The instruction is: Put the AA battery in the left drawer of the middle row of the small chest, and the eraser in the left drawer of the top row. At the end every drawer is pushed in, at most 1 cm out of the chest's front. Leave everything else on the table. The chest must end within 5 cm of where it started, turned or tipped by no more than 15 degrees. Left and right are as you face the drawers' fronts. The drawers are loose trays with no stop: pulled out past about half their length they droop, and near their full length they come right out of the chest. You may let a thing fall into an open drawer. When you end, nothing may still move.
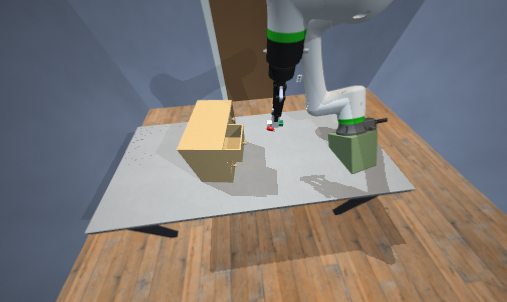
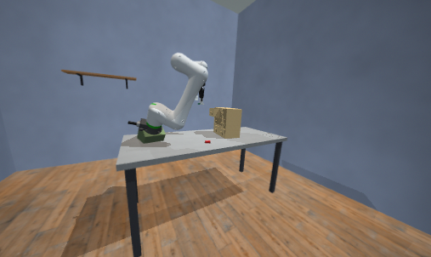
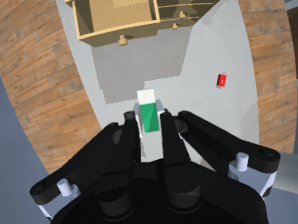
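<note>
High above the bench (image 1: 150, 200) (image 2: 178, 153) (image 3: 210, 100), pinching the green-and-white eraser (image 1: 281, 123) (image 2: 199, 104) (image 3: 150, 117) between both fingers of the gripper (image 1: 276, 120) (image 2: 201, 101) (image 3: 148, 109), white end toward 12 o'clock in the wrist view. Seen from the top, at 2 o'clock from the open drawer (image 1: 243, 141) (image 2: 211, 111) (image 3: 102, 38), apart from it. On the chest (image 1: 205, 125) (image 2: 233, 123) (image 3: 189, 15), pulled out at the left of the top row. Down on the bench, at 2 o'clock from the eraser in the wrist view, a small red object (image 1: 270, 128) (image 2: 207, 141) (image 3: 221, 80), too small to identify surely as the battery.
</note>
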Robot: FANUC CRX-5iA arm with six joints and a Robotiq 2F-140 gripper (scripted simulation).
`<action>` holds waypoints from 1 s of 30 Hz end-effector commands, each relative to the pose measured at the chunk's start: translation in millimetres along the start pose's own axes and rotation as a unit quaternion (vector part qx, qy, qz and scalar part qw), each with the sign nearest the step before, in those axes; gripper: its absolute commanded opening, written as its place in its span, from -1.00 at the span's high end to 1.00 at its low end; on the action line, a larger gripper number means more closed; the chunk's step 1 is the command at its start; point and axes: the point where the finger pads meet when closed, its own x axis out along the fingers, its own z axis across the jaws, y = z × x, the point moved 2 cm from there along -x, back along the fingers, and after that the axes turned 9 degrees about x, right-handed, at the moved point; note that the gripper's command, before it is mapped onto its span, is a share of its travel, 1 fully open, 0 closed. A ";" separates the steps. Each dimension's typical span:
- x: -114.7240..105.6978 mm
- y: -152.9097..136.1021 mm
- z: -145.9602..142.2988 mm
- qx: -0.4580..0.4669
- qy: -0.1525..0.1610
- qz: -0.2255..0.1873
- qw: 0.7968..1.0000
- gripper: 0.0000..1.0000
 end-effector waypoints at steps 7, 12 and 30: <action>0.7 -2.5 -0.5 -0.001 0.007 0.038 0.999 0.77; 5.4 -12.9 -0.1 -0.003 0.030 0.165 0.986 0.77; 25.9 -41.2 6.9 -0.011 0.072 0.456 0.887 0.77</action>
